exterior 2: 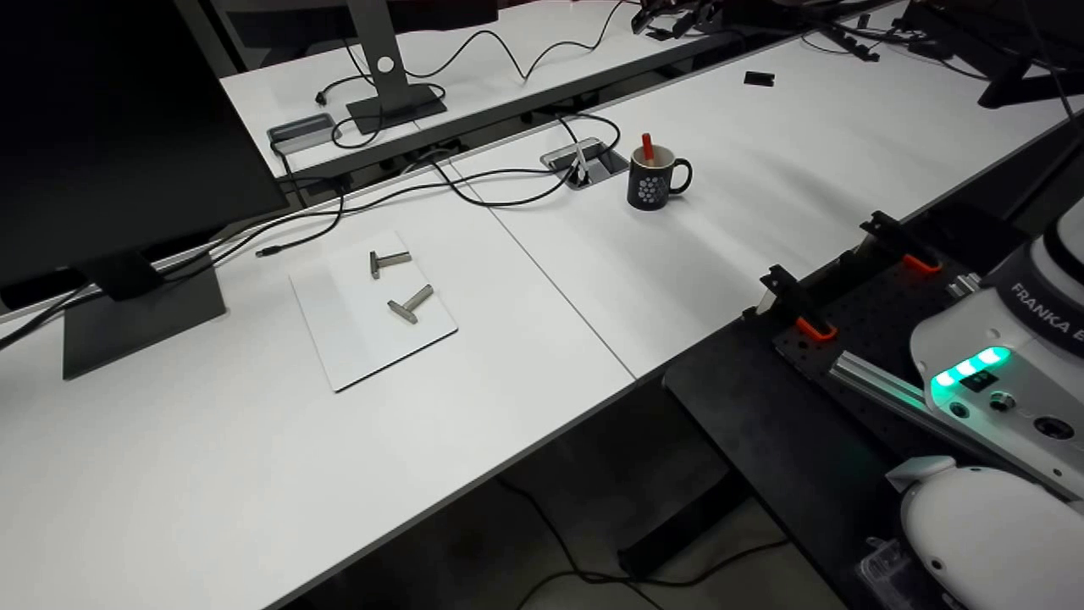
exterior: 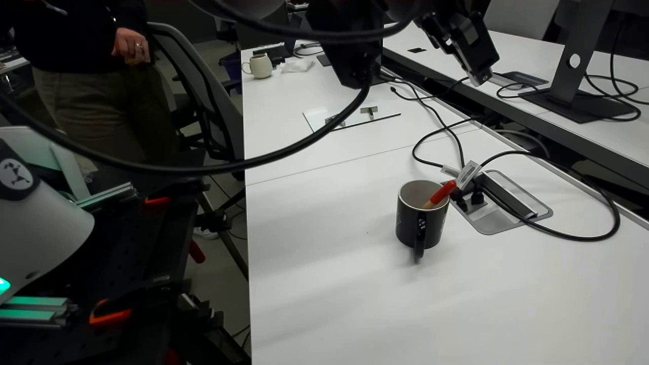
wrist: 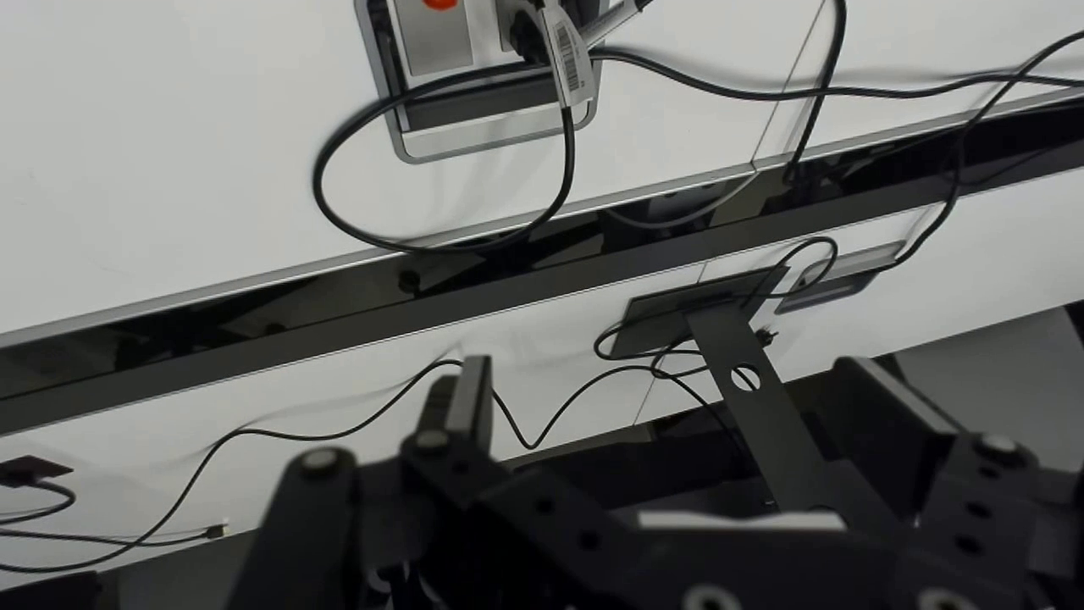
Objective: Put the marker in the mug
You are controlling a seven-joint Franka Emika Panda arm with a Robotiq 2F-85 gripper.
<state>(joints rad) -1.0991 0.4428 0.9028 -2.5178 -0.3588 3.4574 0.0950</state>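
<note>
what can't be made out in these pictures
Bottom tip of the thin red-and-tan marker: hidden inside the glossy black cylindrical mug in both exterior views.
Face of the standing person in a dark top: cut off by the top edge in an exterior view.
Any lettering on the white barcode label: too small, wrist view.

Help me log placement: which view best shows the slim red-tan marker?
An exterior view, since the marker shows red and tan, leaning in the glossy black mug. An exterior view has mainly its red end; the wrist view, a red spot, perhaps its tip.
</note>
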